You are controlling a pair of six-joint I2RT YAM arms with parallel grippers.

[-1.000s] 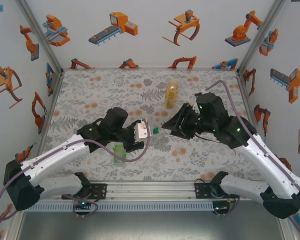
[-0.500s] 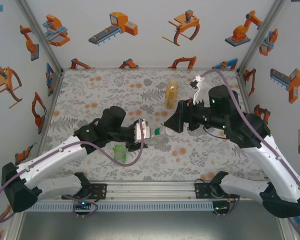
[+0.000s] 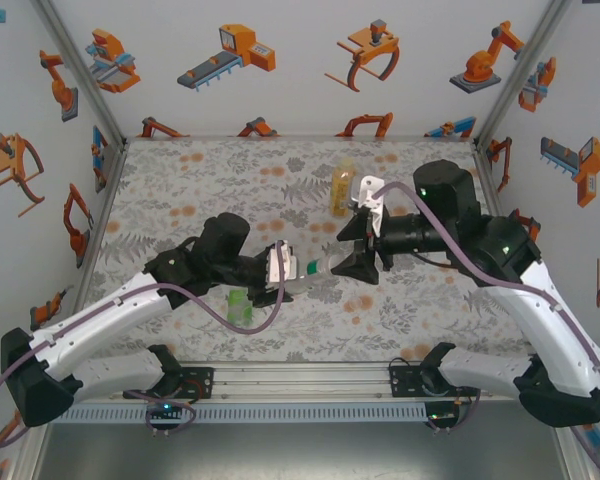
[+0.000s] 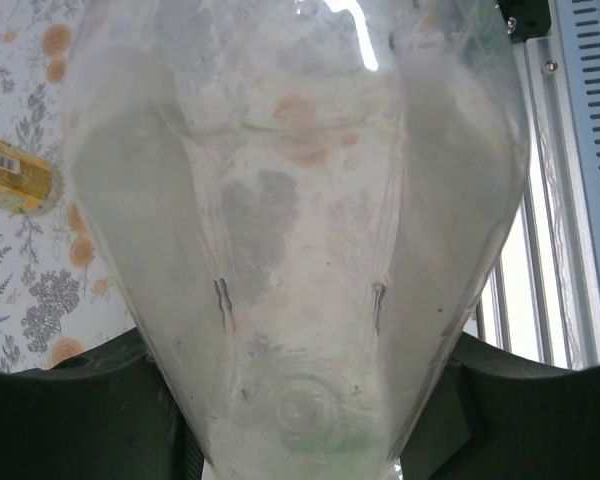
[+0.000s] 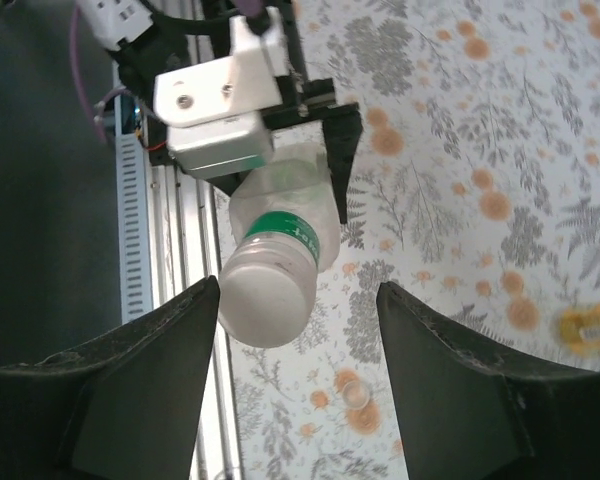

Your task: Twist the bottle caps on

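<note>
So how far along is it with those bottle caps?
Nothing looks clearly finished. In hand: the left fingers grip a clear plastic bottle with a green band, its end facing the open right fingers. Left: the short green-tinted bottle and the amber yellow-labelled bottle sit on the table, caps too small to judge.

L arm (image 3: 100,315), R arm (image 3: 545,300): white shells, blk joints, green LEDs, purple cables. Fingers (image 5: 460,390) blk, wedge-shaped; white bracket (image 5: 215,100) w/ screws behind L ones.

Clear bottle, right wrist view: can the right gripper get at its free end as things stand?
Probably yes. The left gripper holds the clear bottle with its free end pointing between the open fingers of the right gripper; nothing stands between them.
</note>
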